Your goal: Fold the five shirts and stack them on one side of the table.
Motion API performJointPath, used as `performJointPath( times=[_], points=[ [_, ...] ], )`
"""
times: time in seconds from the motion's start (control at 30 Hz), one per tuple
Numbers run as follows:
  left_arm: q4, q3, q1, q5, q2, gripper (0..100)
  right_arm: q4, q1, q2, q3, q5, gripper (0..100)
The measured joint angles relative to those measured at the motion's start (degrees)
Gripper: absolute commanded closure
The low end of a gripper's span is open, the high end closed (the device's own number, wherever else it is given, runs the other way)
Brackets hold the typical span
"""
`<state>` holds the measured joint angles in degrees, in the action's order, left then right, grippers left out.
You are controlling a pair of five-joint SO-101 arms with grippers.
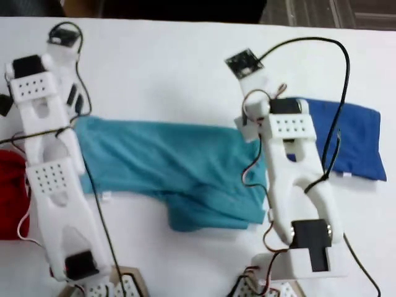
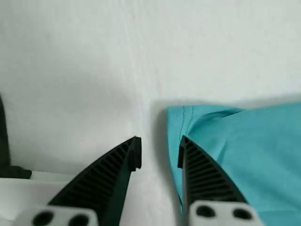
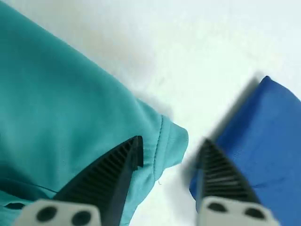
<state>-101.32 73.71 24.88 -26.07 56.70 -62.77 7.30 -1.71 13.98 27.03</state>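
A teal shirt (image 1: 173,167) lies partly folded across the middle of the white table (image 1: 161,68). A folded blue shirt (image 1: 349,139) sits at the right, and a red shirt (image 1: 11,192) at the left edge. My left gripper (image 2: 157,153) is open at the teal shirt's (image 2: 244,150) left corner, one finger over the cloth, the other over bare table. My right gripper (image 3: 170,153) is open, straddling the teal shirt's (image 3: 66,113) right corner, with the blue shirt (image 3: 263,136) beside its other finger. Neither gripper holds anything.
The far half of the table is bare white surface. Black cables (image 1: 337,80) loop above the right arm and over the blue shirt. The arm bases (image 1: 291,266) stand at the near edge.
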Motion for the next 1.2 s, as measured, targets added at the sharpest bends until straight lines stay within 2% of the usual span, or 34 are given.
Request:
performJointPath(
  times=[0.07, 0.2, 0.4, 0.53, 0.77, 1.07, 1.2],
  points=[
    [0.0, -3.43, -0.35, 0.18, -2.64, 97, -0.44, -0.09, 0.0, 0.0, 0.0, 98.4],
    [-0.09, -13.98, -1.41, 1.41, -9.93, 97, -2.9, 0.0, 0.0, 0.0, 0.0, 97.8],
    [0.53, -39.91, -4.22, 1.32, -22.86, 97, -4.48, 0.53, 1.05, 3.6, 1.41, 97.8],
    [7.65, -59.78, -7.47, -0.62, -30.42, 97, -4.48, 3.52, 1.76, 8.62, 6.24, 97.8],
    [26.2, -84.4, -5.8, -4.57, -36.4, 97, 1.41, 4.31, 1.93, 15.38, 7.82, 97.8],
    [38.51, -88.97, -2.64, -4.84, -38.42, 97, 12.66, 1.85, 2.37, 23.12, 7.91, 97.8],
    [38.68, -88.97, -2.64, -4.84, -38.68, 97, 13.36, 1.93, 4.31, 23.03, 7.91, 97.8]
  ],
)
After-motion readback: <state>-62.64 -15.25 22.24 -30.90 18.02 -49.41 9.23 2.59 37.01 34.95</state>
